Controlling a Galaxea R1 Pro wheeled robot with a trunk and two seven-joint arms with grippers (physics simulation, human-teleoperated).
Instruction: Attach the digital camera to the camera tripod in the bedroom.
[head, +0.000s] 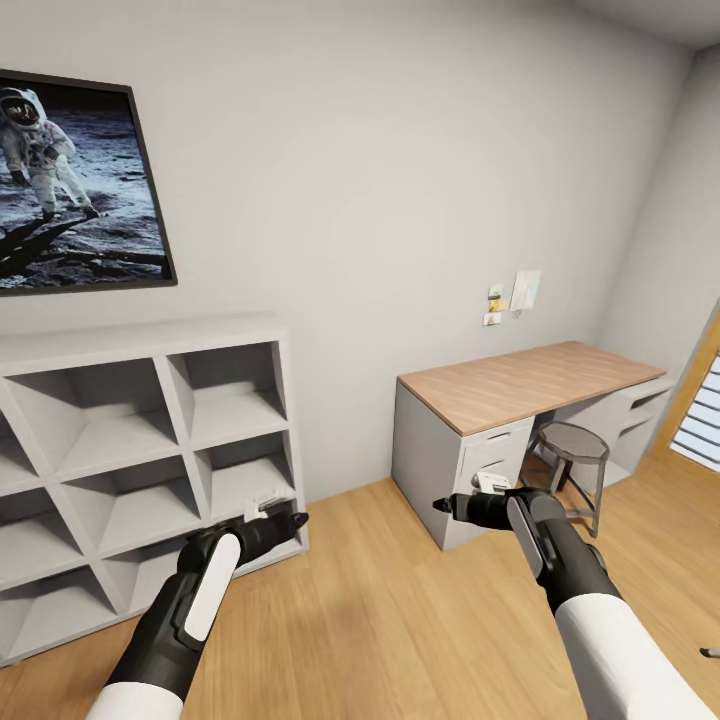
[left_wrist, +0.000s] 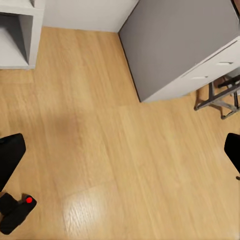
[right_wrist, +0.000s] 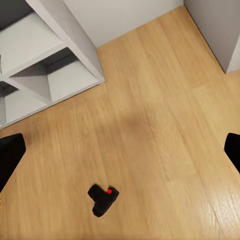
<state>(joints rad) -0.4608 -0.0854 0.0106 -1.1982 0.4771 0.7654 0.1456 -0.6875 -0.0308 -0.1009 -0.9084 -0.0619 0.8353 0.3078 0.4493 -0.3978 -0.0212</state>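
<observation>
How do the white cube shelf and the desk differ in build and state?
The cube shelf is an open grid of compartments; the desk has closed drawers and an open knee space. The shelf is pale all over, while the desk has a wooden top on grey sides. A stool sits under the desk; none by the shelf. Both stand against the same wall.

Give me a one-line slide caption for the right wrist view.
Small black digital camera with a red spot lying on the light wood floor, apart from the white cube shelf.
</observation>
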